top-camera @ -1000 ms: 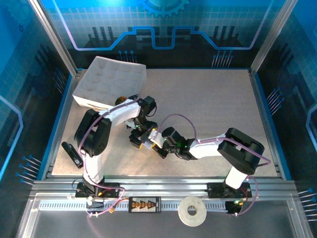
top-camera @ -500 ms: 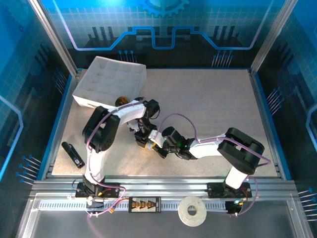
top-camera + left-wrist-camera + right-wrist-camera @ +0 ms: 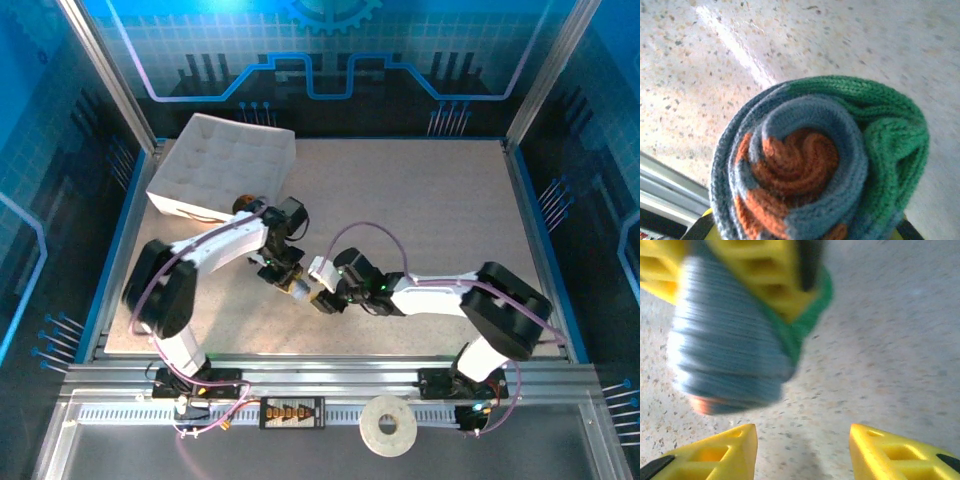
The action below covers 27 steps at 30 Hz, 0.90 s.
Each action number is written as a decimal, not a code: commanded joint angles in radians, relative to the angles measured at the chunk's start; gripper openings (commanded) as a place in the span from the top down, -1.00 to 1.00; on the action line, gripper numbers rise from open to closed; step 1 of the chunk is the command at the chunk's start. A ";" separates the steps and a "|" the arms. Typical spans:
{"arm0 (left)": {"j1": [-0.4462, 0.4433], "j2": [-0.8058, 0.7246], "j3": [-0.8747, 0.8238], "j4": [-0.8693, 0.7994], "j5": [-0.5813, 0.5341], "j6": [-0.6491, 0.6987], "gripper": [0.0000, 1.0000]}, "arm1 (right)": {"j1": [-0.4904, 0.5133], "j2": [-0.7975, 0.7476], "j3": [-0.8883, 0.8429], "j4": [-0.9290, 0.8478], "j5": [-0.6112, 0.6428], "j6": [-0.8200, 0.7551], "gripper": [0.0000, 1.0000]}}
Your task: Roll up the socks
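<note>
Open tabletop (image 3: 430,200) across the far centre and the whole right side, easy passage there. Far-left corner is blocked by the white quilted box (image 3: 222,165), with a small brown thing (image 3: 243,204) inside its near-right corner. Black object (image 3: 146,311) lies by the near-left edge. Centre-left is tight: left gripper (image 3: 288,283) clamped on the rolled sock (image 3: 298,291), right gripper (image 3: 322,298) spread just beside it, both forearms lying over the near half.

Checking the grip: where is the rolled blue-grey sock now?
In the top view, the rolled blue-grey sock sits left of table centre, clamped in the left gripper, with the open right gripper just beside it.
</note>
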 commanded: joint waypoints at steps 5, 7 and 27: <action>0.110 -0.211 0.012 -0.082 -0.024 0.139 1.00 | -0.124 -0.189 0.140 -0.146 -0.064 0.054 -0.06; 0.166 -0.265 0.045 -0.113 -0.075 0.204 1.00 | -0.136 -0.209 0.165 -0.186 -0.065 0.027 -0.05; 0.511 0.004 0.319 0.308 -0.568 0.838 1.00 | -0.164 -0.256 0.289 -0.237 -0.023 0.172 0.19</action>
